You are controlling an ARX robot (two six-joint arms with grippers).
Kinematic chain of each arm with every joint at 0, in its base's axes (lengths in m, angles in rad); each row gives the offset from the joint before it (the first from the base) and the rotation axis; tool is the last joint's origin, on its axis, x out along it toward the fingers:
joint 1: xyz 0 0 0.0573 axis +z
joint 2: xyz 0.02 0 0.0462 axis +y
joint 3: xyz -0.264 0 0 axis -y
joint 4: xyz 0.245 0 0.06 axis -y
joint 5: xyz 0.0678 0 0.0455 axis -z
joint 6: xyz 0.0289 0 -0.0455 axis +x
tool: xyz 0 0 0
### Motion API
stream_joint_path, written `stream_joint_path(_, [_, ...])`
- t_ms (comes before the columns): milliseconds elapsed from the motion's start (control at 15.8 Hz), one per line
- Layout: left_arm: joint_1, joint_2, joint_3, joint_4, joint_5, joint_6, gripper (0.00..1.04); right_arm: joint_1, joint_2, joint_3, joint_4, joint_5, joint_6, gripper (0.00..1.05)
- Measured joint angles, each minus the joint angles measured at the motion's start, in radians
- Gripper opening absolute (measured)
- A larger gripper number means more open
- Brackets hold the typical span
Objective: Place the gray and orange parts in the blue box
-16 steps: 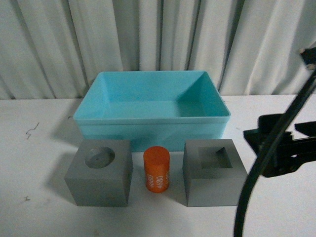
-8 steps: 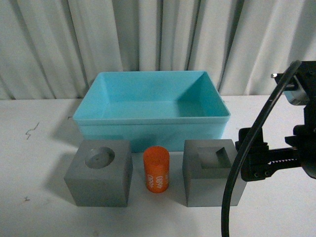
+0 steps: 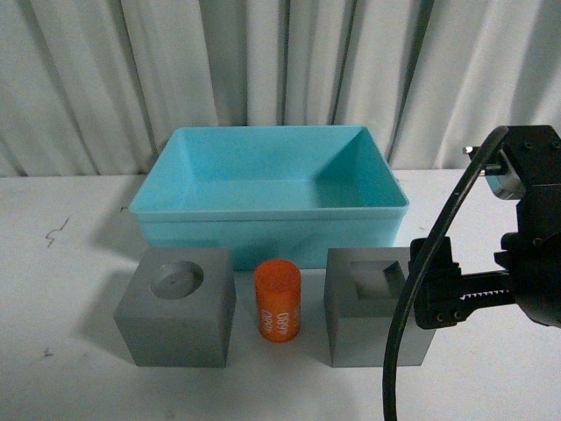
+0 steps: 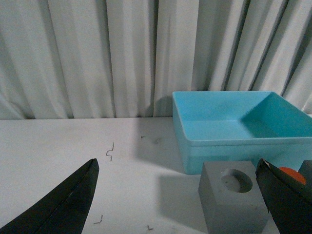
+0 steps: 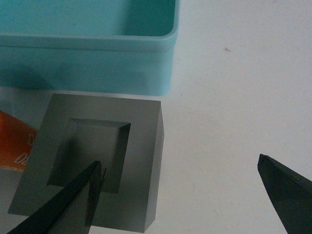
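Jaws of the right gripper (image 5: 180, 161) stand spread across one wall of the gray cube with the square recess (image 5: 97, 109) — one finger over the recess, the other over bare table (image 5: 234, 87), likely to pinch that wall; nothing is gripped. The left gripper (image 4: 176, 163) hangs open too, back from the round-recess cube (image 4: 231, 200). The orange cylinder (image 3: 278, 301) stands between the cubes, lower centre, touching neither; the blue box (image 3: 267, 213) just behind lies empty — its near rim unobstructed.

Right tool (image 5: 178, 163) now astride square-recess cube (image 5: 144, 122)
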Motion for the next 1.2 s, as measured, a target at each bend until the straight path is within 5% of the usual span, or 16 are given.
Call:
stream_joint_path(506, [0.000, 0.000, 0.000, 0.000, 0.000, 0.000, 0.98, 0.072, 0.133, 0.066, 0.014, 0.028, 0.053, 0.98])
stream_joint_path(570, [0.000, 0.000, 0.000, 0.000, 0.000, 0.000, 0.98, 0.071, 0.139, 0.065, 0.021, 0.051, 0.072, 0.87])
stream_joint_path(696, [0.000, 0.000, 0.000, 0.000, 0.000, 0.000, 0.98, 0.057, 0.137, 0.049, 0.028, 0.065, 0.111, 0.36])
stream_joint_path(759, [0.000, 0.000, 0.000, 0.000, 0.000, 0.000, 0.98, 0.057, 0.130, 0.041, 0.028, 0.066, 0.124, 0.25])
stream_joint_path(823, [0.000, 0.000, 0.000, 0.000, 0.000, 0.000, 0.98, 0.055, 0.113, 0.026, 0.023, 0.069, 0.131, 0.19])
stream_joint_path(1203, [0.000, 0.000, 0.000, 0.000, 0.000, 0.000, 0.98, -0.055, -0.235, 0.001, -0.121, 0.021, 0.118, 0.18])
